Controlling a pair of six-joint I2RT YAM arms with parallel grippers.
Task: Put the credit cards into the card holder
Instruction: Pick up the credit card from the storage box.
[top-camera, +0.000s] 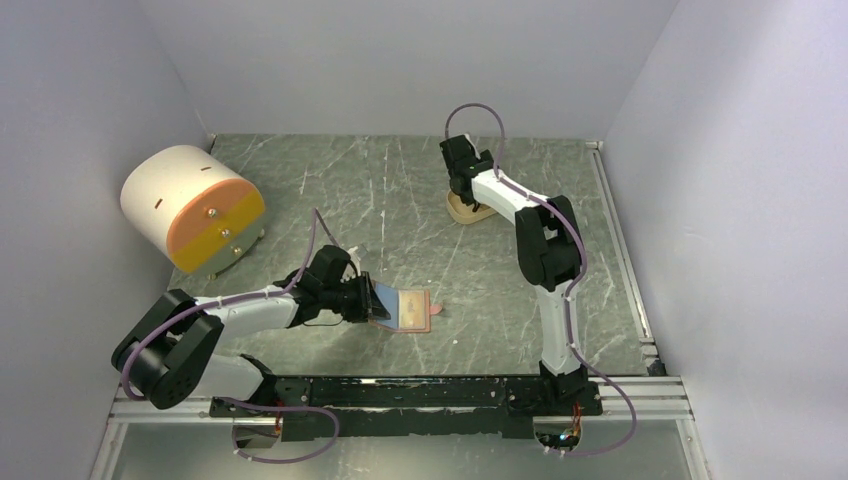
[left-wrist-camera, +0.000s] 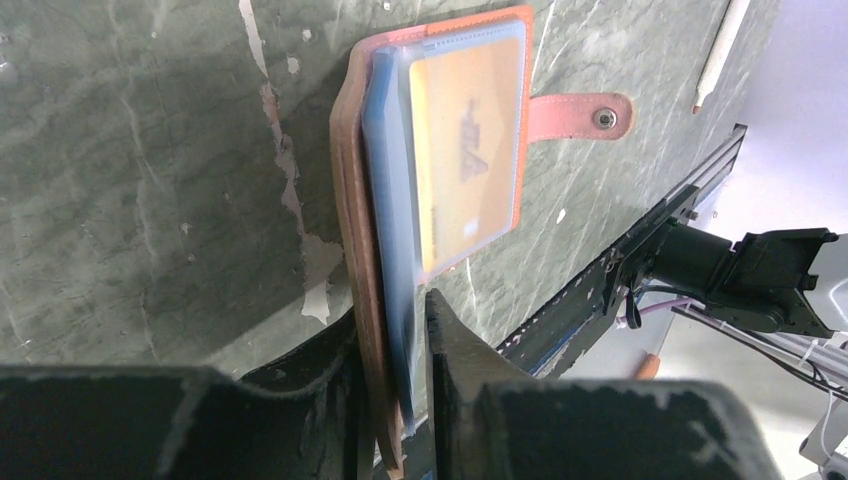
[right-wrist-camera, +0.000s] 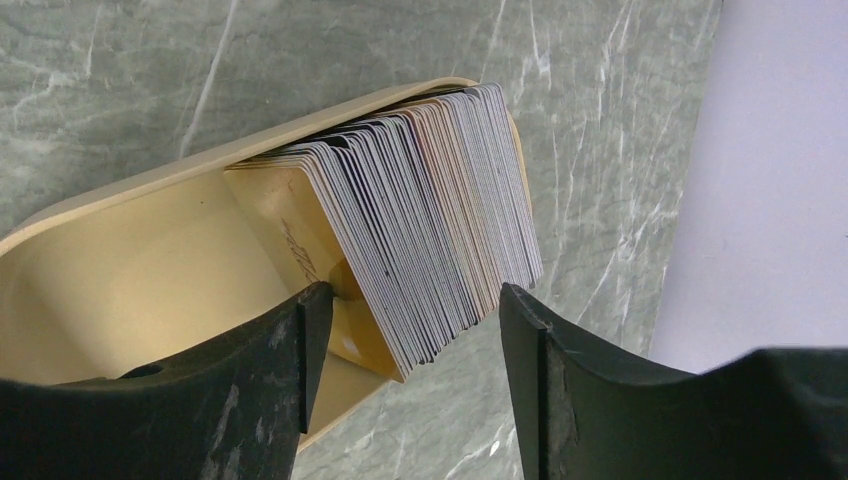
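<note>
Fetching step: left gripper (left-wrist-camera: 395, 320) clamped the holder (left-wrist-camera: 470, 130); right gripper (right-wrist-camera: 412, 300), jaws apart, straddled cards (right-wrist-camera: 440, 200) at the holder's one o'clock; next, probably pinch one.

1. Left of the card holder (top-camera: 408, 311): no go, the left gripper (top-camera: 362, 298) is pinched onto that edge.
2. Right of it, past the snap tab (top-camera: 437, 311): bare table (top-camera: 500, 290), you've got room.
3. Behind the holder, a little to the right: the tray (top-camera: 470, 212), right gripper (top-camera: 462, 188) spread around the card stack (right-wrist-camera: 430, 210).
4. Far left: the drum (top-camera: 190, 205), well apart.
</note>
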